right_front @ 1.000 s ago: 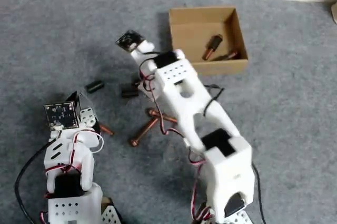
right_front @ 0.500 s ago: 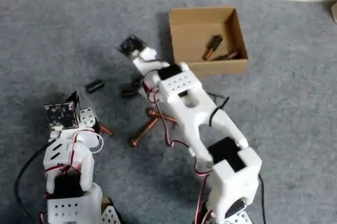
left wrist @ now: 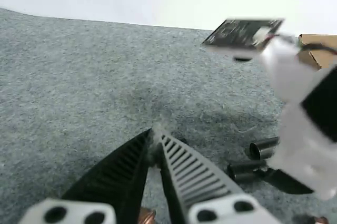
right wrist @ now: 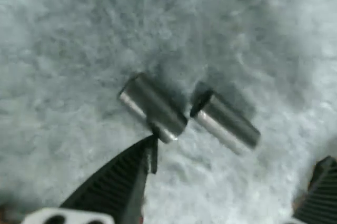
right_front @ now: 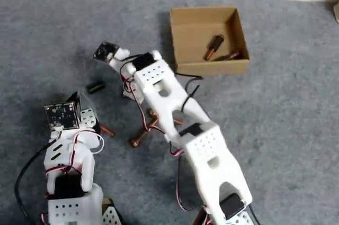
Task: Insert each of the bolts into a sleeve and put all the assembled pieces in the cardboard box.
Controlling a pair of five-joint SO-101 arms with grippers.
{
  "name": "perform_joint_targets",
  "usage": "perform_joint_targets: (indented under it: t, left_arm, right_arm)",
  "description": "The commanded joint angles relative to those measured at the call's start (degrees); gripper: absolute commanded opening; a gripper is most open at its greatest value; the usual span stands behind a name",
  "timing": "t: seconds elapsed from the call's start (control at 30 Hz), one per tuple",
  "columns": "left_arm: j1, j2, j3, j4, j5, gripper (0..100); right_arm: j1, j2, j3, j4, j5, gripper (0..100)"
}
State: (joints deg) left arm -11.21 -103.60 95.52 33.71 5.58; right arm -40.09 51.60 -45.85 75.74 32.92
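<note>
Sleeve pick-up stage: right gripper (right wrist: 237,163), fingers released, over two loose sleeves (right wrist: 152,109) on the worktop (right_front: 296,129) at eight o'clock from the cardboard box (right_front: 183,37); left gripper (left wrist: 155,147), fingers clenched, beside a bolt (right_front: 107,130); next move probably wants fingers straddling one sleeve crosswise before closing.

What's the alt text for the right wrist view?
A dark sleeve and a second sleeve lie close together on grey carpet. The right gripper hangs above them, jaws open, one jaw tip beside the dark sleeve.
</note>
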Motion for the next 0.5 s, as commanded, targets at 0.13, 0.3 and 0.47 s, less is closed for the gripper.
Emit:
perform_joint_targets:
  t: [0.13, 0.3, 0.47]
  left_arm:
    - [-0.4, -0.6, -0.8, -0.2, -0.2, 1]
    - [-0.4, -0.6, -0.8, -0.2, -0.2, 1]
    - [-0.4, -0.6, -0.8, -0.2, -0.2, 1]
  right_arm:
    - [0.1, 15.5, -21.6, 5.6, 1.3, 41.1]
    - [0.2, 21.6, -32.6, 11.4, 1.0, 39.7]
    - [0.1, 26.6, -37.6, 13.0, 1.1, 12.3]
